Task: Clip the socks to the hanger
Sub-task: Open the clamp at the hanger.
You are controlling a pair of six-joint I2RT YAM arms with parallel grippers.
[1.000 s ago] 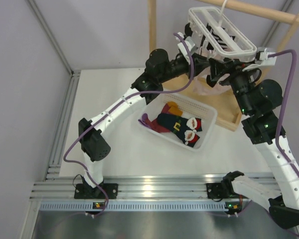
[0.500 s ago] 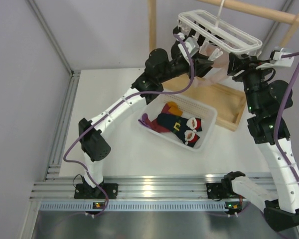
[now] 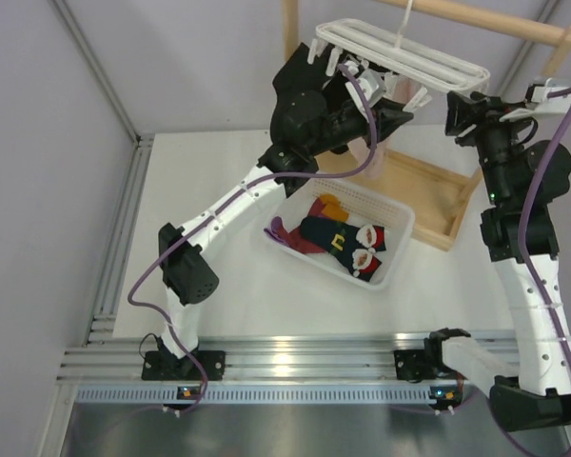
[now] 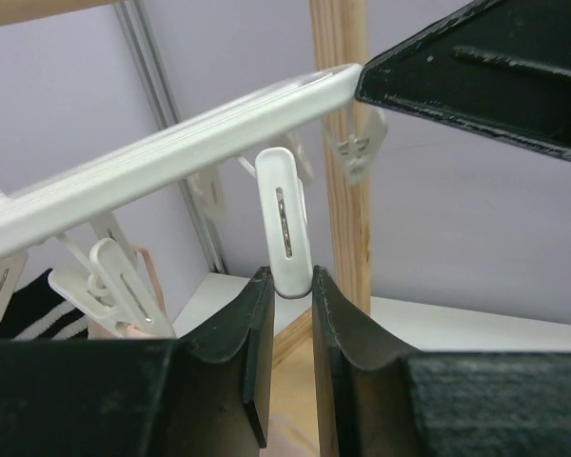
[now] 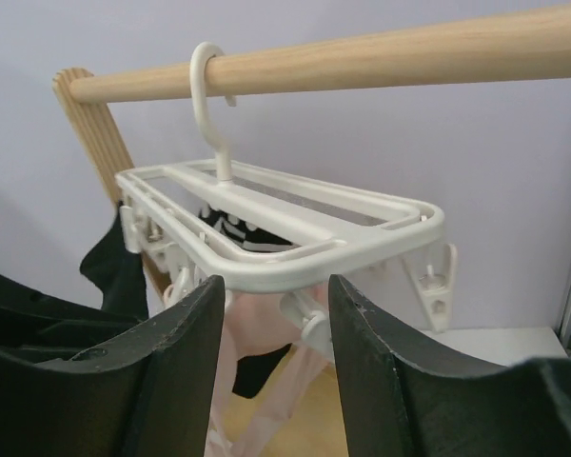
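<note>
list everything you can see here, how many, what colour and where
hanger: one, white, hooked on the wooden pole
pegs: several, white, dangling under the hanger
socks: several, maroon-orange and navy with santas, in the basket
basket: one, white, mid-table
pink garment: one, pale pink, hanging under the hanger
striped fabric: one piece, black-white, under the hanger
wooden rack: one, light wood, back of the table
table: one, white
left tool: one, black, closed on a peg
right tool: one, black, open at the hanger's end
</note>
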